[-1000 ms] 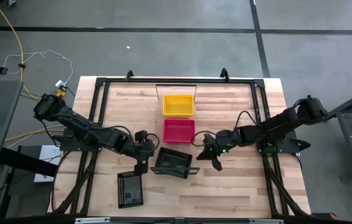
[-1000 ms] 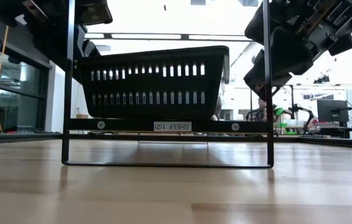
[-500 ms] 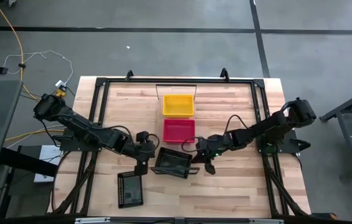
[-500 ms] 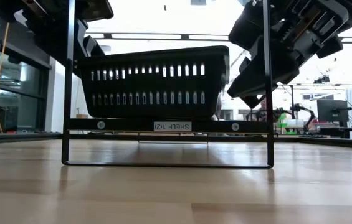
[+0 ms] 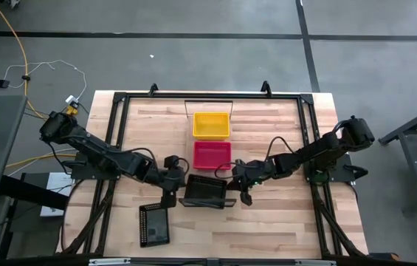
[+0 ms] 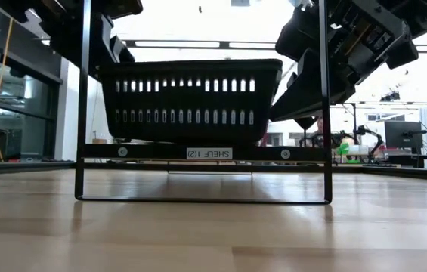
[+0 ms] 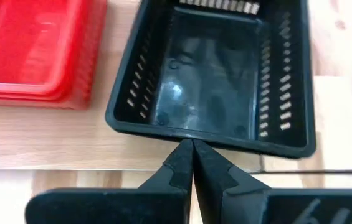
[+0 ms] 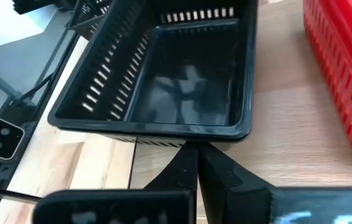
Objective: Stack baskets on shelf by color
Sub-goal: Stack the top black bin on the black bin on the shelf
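Progress partial. Yellow basket (image 5: 211, 124) and red basket (image 5: 212, 154) sit in line on the shelf (image 5: 209, 108); a black basket (image 5: 207, 192) sits on its near end. Left gripper (image 7: 192, 163) and right gripper (image 8: 198, 163), both pressed together, nudge its opposite short rims. Spare black basket (image 5: 153, 225) remains on the table, judged outstanding.

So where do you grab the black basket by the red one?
Pinch the rim at a short end, coming from that side. The black basket sits open-side up, its thin rim jutting out; left gripper and right gripper press there.
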`<act>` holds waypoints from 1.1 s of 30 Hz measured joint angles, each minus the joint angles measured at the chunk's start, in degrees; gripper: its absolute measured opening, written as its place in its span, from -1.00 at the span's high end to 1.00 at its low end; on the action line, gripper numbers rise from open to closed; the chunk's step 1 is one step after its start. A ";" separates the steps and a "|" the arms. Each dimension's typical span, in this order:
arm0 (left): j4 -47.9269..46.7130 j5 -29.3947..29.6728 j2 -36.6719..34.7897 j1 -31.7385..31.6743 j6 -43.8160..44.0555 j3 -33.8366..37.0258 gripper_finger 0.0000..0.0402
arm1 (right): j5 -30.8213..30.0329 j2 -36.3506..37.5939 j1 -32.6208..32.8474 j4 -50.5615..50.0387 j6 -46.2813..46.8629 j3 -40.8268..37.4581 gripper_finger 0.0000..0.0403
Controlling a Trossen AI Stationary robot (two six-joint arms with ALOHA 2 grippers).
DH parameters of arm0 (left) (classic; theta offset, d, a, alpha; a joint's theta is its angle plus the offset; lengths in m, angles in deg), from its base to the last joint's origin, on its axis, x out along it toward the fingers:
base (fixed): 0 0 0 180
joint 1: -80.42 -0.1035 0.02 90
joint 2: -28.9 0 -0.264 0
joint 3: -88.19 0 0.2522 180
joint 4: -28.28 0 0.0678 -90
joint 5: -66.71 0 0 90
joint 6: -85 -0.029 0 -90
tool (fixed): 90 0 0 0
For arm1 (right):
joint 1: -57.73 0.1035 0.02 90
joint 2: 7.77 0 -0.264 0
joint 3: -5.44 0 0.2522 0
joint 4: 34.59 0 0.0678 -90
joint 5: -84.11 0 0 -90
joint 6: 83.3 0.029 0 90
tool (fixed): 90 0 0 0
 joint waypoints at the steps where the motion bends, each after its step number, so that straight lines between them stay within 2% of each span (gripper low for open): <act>1: -0.02 0.27 0.00 -0.34 -0.01 0.00 1.00 | -0.29 0.00 0.00 -0.04 -0.02 0.00 1.00; 11: 2.08 -1.06 2.35 -3.49 -0.13 -0.07 1.00 | -3.56 1.03 0.07 -3.53 -0.04 -0.09 1.00; 20: 4.95 -1.48 4.02 -3.48 -1.03 -0.04 1.00 | -9.47 7.63 -0.02 -10.06 -0.02 -0.13 1.00; 26: 5.08 -0.98 4.13 -3.53 -2.42 0.00 1.00 | -9.56 9.11 -0.02 -11.67 0.36 -0.08 1.00; 33: 5.26 2.38 4.13 -3.55 -2.74 0.00 1.00 | -9.27 9.11 -0.02 -16.96 4.63 0.00 1.00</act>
